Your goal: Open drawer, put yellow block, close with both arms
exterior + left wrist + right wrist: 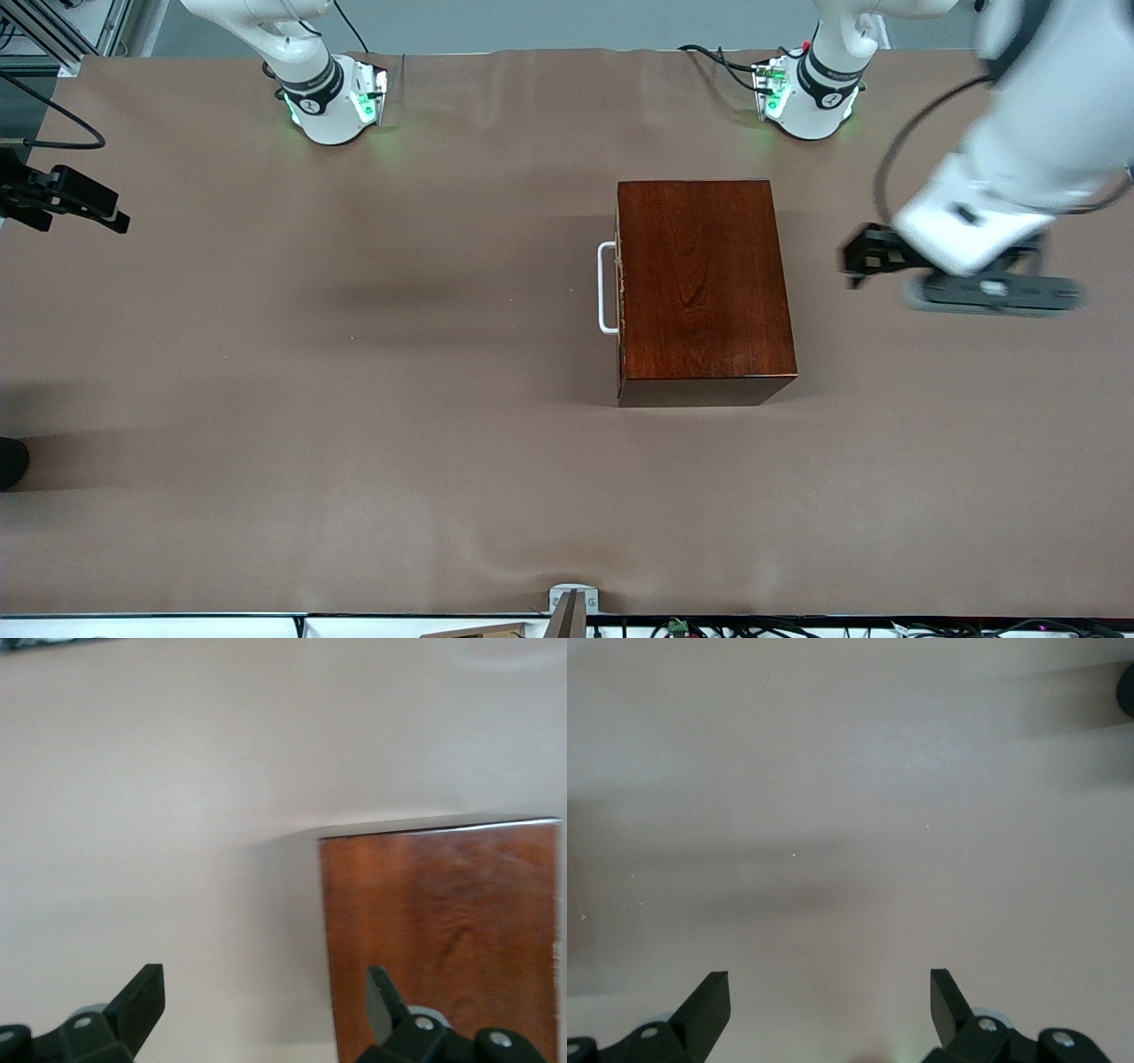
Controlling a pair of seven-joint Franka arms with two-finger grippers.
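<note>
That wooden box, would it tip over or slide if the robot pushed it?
The wooden box looks low, wide and flat-bottomed, so it probably would not tip. Its glossy wood sits on a brown cloth, so it would likely slide a little, maybe bunching the cloth.

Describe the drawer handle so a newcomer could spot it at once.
On the brown table, find the glossy reddish-brown wooden box near the middle. The handle is the white U-shaped bar on its face toward the right arm's end, the only white part of it.

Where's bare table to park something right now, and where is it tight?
Bare cloth runs from the drawer's white handle toward the right arm's end, and between the wooden box and the front camera. Tightest is beside the box toward the left arm's end, under the open left gripper.
</note>
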